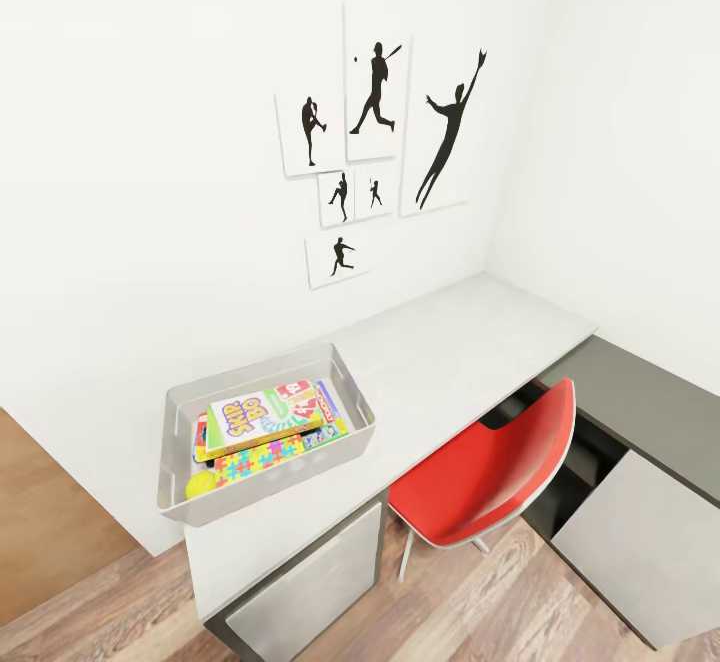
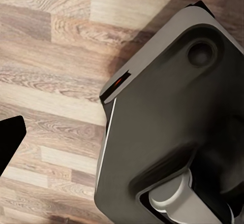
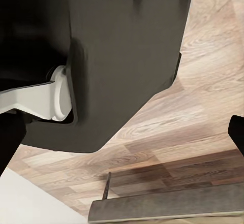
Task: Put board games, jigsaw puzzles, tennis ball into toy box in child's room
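Though neither wrist view lets me tell how the grippers stand, the toy box [image 1: 345,374] sits on the table [image 1: 470,342], seemingly full; stiff, loaded, best taken by its handle cut-outs.

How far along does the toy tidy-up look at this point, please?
Mostly or wholly done: the toy box on the table holds the Skip-Bo game, another game box, a jigsaw puzzle and the tennis ball. Nothing is in hand. No toys lie on the desktop; the remaining ones cannot be counted in the stack.
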### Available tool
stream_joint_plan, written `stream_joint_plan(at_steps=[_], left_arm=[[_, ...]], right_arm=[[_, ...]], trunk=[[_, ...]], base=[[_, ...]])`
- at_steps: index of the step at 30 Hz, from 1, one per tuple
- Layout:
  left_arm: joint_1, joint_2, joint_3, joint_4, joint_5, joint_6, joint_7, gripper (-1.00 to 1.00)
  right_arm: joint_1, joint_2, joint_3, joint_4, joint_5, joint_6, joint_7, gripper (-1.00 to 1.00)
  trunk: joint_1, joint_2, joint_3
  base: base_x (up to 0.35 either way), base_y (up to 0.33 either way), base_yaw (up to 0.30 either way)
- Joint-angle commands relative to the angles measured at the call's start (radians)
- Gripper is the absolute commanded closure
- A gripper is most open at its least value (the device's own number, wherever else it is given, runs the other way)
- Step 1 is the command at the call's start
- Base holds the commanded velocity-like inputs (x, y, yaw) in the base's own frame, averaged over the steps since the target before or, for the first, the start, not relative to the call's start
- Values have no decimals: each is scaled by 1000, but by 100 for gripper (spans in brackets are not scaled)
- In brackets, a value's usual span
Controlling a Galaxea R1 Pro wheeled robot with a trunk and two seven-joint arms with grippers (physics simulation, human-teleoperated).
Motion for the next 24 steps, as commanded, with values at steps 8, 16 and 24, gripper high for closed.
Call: stream_joint_plan(at_steps=[8,16,24], left_arm=[[0,0,0,-3,5,6,6,-100],[0,0,0,-3,5,6,6,-100],[0,0,0,-3,5,6,6,-100]], right_arm=[[0,-1,8,-2,-10,5,0,-100],[-1,-1,8,-2,-10,5,0,-100],[0,-1,8,-2,-10,5,0,-100]], trunk=[[1,-2,-2],[1,-2,-2],[1,-2,-2]], base=[[0,0,0],[0,0,0],[0,0,0]])
